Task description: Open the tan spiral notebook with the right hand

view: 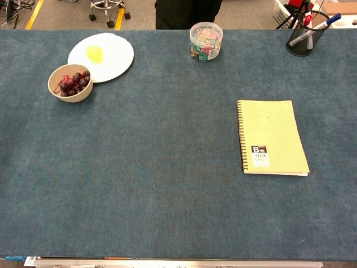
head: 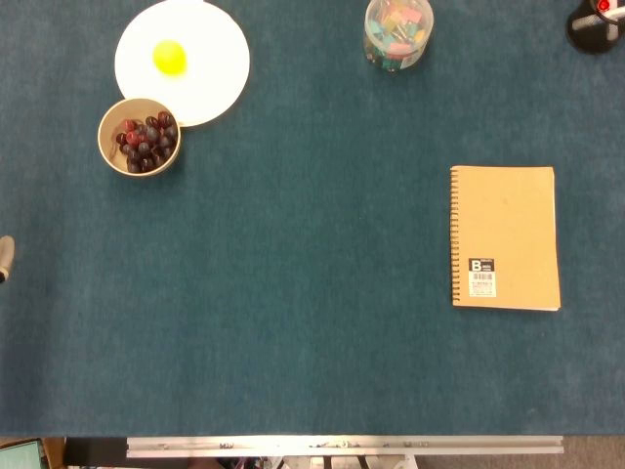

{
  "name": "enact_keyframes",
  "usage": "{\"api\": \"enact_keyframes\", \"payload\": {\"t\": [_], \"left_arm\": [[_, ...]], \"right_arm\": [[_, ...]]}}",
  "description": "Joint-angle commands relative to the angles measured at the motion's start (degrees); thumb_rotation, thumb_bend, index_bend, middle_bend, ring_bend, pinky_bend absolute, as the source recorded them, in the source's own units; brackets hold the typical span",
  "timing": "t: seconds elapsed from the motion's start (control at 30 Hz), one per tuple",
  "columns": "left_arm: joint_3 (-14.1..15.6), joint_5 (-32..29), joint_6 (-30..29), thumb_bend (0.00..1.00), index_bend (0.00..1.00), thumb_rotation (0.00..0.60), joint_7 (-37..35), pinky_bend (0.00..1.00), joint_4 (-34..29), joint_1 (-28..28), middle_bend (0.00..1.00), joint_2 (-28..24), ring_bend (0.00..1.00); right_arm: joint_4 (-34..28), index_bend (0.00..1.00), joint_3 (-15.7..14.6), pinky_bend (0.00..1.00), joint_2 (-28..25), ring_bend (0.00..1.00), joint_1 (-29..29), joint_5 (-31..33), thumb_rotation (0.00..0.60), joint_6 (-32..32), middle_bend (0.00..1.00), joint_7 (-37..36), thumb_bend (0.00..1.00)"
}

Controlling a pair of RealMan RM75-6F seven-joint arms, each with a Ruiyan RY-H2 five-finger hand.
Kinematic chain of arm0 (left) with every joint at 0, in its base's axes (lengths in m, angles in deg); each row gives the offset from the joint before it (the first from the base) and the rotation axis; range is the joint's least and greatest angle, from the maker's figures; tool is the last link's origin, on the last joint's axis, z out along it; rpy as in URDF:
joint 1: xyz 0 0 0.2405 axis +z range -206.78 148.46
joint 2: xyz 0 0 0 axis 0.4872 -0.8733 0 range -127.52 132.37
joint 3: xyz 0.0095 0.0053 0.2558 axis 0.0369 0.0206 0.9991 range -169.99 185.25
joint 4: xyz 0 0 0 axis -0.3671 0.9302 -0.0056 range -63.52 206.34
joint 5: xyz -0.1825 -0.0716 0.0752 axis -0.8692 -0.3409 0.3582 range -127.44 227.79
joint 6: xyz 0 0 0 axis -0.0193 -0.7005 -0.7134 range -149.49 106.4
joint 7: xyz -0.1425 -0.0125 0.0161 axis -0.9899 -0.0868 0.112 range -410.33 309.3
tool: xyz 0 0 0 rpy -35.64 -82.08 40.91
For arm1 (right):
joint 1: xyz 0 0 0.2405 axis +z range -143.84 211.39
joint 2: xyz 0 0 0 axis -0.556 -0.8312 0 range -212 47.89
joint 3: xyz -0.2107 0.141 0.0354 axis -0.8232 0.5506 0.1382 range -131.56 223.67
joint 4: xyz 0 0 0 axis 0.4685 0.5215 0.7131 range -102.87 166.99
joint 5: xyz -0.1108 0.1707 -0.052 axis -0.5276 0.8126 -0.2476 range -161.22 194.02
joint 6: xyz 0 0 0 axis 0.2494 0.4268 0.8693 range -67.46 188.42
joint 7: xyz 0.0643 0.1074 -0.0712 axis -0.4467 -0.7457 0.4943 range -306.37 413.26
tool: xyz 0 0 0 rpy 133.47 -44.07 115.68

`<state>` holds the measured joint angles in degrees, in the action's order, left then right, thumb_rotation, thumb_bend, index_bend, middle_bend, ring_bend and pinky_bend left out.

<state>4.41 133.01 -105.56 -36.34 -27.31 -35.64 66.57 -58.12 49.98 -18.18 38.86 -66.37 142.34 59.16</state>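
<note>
The tan spiral notebook (head: 505, 237) (view: 271, 137) lies closed and flat on the right part of the table. Its spiral binding runs down its left side, and a black-and-white label sits low on the cover. My right hand shows in neither view. A small grey rounded tip (head: 4, 259) pokes in at the left edge of the head view. It looks like part of my left hand, and too little of it shows to tell how the fingers stand. Nothing touches the notebook.
A white plate (head: 210, 78) (view: 114, 58) with a yellow item sits far left, a bowl of dark grapes (head: 140, 136) (view: 70, 82) beside it. A clear jar of colourful clips (head: 397, 32) (view: 206, 41) stands at the back centre, a black pen holder (head: 593, 27) (view: 307, 34) at the far right.
</note>
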Motion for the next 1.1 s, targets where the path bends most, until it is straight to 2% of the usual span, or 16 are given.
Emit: {"api": "enact_keyframes", "payload": {"t": [0.03,0.17,0.23,0.5,0.57,0.83,1.1], "left_arm": [[0.1,0.0,0.2,0.36,0.0,0.6,0.2,0.07,0.0,-0.1,0.0,0.1,0.0],[0.1,0.1,0.1,0.36,0.0,0.6,0.7,0.07,-0.5,-0.1,0.0,0.0,0.0],[0.2,0.2,-0.1,0.36,0.0,0.6,0.6,0.07,-0.7,0.0,0.0,0.0,0.0],[0.3,0.0,0.6,0.36,0.0,0.6,0.4,0.07,-1.2,-0.2,0.0,-0.5,0.0],[0.4,-0.2,0.8,0.36,0.0,0.6,0.2,0.07,-1.3,-0.2,0.0,-0.7,0.0],[1.0,-0.7,0.6,0.36,0.0,0.6,-1.3,0.07,-0.8,0.6,0.0,-1.3,0.0],[1.2,-1.6,0.7,0.36,0.0,0.6,-2.9,0.07,-0.8,1.3,0.0,-2.0,0.0]], "right_arm": [[0.1,0.0,-0.1,0.06,-0.1,0.05,0.1,-0.1,0.6,-0.3,0.1,-0.3,0.07],[0.5,0.01,-0.2,0.06,-0.2,0.05,0.6,-1.1,0.6,-0.6,0.13,-1.3,0.07],[1.3,0.04,-0.6,0.06,-0.3,0.05,1.1,-3.1,0.6,-0.5,0.17,-2.1,0.08],[6.4,0.34,-2.9,0.11,-1.3,0.12,5.3,-12.0,0.6,-2.9,0.29,-1.8,0.12],[7.7,0.38,-3.4,0.11,-1.0,0.12,6.5,-13.5,0.6,-4.2,0.3,-1.8,0.12],[15.2,0.39,-5.5,0.11,5.6,0.12,10.6,-16.5,0.6,-9.7,0.3,-1.7,0.12],[25.2,0.34,-6.7,0.11,14.0,0.12,12.6,-17.8,0.6,-11.6,0.25,0.1,0.09]]}}
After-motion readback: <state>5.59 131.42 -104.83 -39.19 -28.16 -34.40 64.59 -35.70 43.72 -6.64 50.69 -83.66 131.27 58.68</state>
